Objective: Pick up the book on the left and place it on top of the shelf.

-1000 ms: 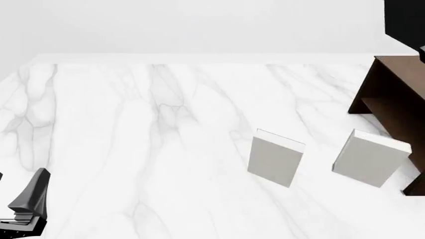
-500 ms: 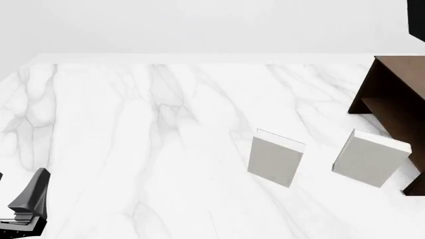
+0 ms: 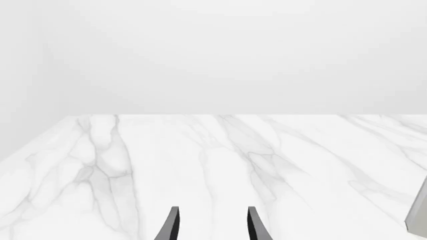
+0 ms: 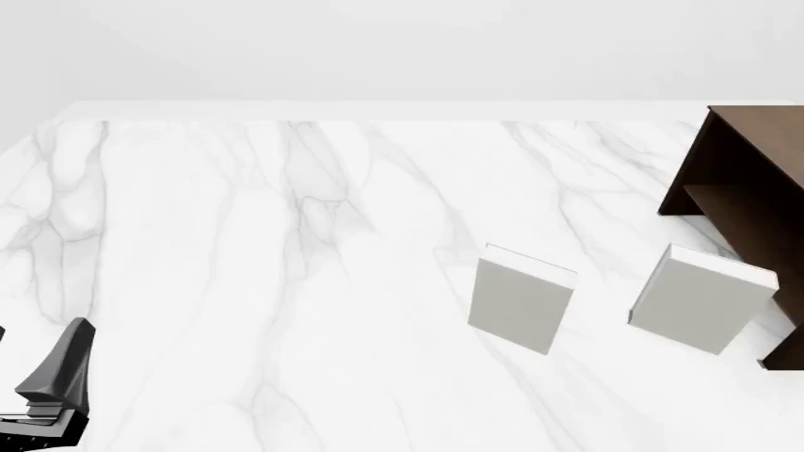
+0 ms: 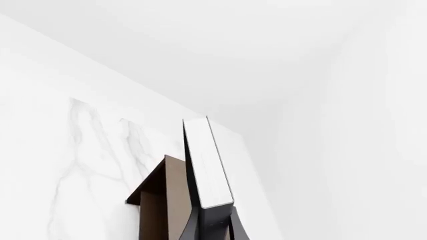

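In the left wrist view the left gripper (image 3: 212,226) shows two dark fingertips spread apart with nothing between them, over the white grey-veined marble table (image 3: 200,160); a sliver of a pale grey-white book (image 3: 418,215) shows at the picture's edge. In the front view the left gripper (image 4: 56,377) sits low at the near left corner of the table (image 4: 251,282), well apart from everything else; two upright light grey-white rectangular books stand toward the right, one (image 4: 522,298) near the middle and the other (image 4: 699,298) just beside the dark brown wooden shelf unit (image 4: 747,179) at the right edge; the right arm is out of this view. In the right wrist view the right gripper (image 5: 212,225) is clamped on the lower end of the slim dark charcoal-black book with white page edges (image 5: 207,162), held up above the shelf (image 5: 163,200), whose brown top lies behind and below it
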Available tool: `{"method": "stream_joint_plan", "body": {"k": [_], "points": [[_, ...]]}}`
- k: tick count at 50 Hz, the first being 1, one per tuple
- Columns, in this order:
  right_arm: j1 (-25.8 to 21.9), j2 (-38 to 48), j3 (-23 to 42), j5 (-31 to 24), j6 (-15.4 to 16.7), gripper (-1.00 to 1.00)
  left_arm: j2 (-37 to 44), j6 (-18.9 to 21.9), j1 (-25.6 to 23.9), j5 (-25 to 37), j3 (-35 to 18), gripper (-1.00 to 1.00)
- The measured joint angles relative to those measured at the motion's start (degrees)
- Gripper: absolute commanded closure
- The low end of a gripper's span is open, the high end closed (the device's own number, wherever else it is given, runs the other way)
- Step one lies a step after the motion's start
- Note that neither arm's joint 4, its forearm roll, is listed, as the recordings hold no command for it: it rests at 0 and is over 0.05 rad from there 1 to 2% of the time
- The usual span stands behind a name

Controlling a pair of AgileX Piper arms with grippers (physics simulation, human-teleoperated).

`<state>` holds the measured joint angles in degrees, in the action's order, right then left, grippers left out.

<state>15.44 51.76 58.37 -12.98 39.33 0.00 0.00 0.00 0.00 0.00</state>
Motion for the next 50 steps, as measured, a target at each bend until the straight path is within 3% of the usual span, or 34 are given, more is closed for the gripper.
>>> {"method": "stream_joint_plan", "body": {"k": [50], "points": [[9.3, 2.9, 0.4, 2.6, 3.9, 1.0, 0.0, 0.0, 0.0, 0.0, 0.0, -1.0]]}}
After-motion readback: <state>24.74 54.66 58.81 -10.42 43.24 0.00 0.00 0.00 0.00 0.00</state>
